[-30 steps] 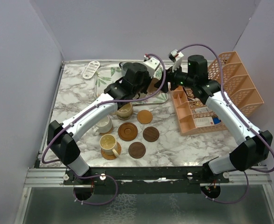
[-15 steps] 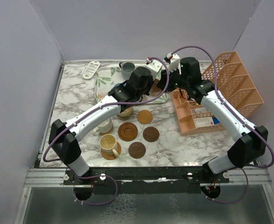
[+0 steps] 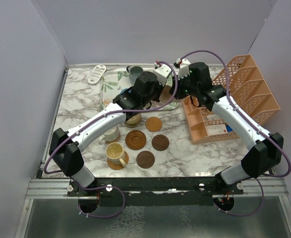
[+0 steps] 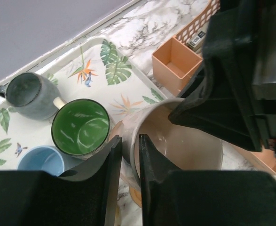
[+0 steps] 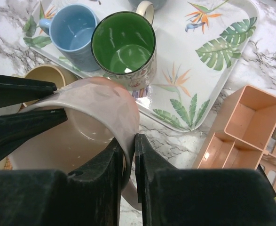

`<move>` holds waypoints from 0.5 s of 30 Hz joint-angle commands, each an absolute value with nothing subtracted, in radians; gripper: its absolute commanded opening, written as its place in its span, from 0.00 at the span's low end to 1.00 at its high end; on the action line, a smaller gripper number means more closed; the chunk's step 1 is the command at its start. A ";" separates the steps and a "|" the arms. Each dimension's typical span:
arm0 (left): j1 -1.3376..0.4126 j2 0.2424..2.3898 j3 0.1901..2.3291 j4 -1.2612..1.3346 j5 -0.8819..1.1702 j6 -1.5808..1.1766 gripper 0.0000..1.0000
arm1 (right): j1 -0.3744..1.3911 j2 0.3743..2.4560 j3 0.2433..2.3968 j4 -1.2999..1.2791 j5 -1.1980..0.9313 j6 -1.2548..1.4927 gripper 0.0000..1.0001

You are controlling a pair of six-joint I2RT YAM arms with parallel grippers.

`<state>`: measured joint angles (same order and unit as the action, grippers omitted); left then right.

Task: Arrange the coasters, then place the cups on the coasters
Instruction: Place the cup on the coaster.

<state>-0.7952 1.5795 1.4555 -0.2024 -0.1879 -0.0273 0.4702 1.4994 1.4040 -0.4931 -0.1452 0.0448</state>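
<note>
Status: handover point over the near-right corner of the leaf-print tray (image 5: 175, 42).

- Pink cup (image 5: 100, 106) is aloft and tilted, gripped on its rim from two sides. The right gripper (image 5: 129, 139) is pinched narrow on the wall; the left gripper (image 4: 130, 141) is also narrow, astride the opposite wall (how hard it presses cannot be read).
- Done, as far as visible: three cups are down at 7 o'clock from the tray, namely the tan cup (image 3: 133, 118), white cup (image 3: 110, 133) and yellowish cup (image 3: 115, 151). Only the last shows a coaster edge (image 3: 119, 163) beneath it; the others' coasters are hidden.
- Left to do: bare coasters (image 3: 135, 139), four counted, lie in a loose cluster at 6 o'clock from the held cup. The pink cup needs one. On the tray wait the green-lined cup (image 5: 123, 47), light blue cup (image 5: 72, 33) and grey-blue mug (image 4: 27, 94). Judged roughly halfway.

Clearance: it is tight at 3 o'clock, with the peach compartment box (image 5: 241, 117) just beside the cup and the orange mesh rack (image 3: 249, 84) behind it. Both wrists crowd one spot. Open bench (image 3: 81, 106) lies toward 6 o'clock, over the bare coasters.
</note>
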 commanded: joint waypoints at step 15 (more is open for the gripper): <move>-0.686 1.320 1.307 -0.217 0.132 0.104 0.52 | 0.448 1.424 1.366 -0.482 -0.091 -0.099 0.01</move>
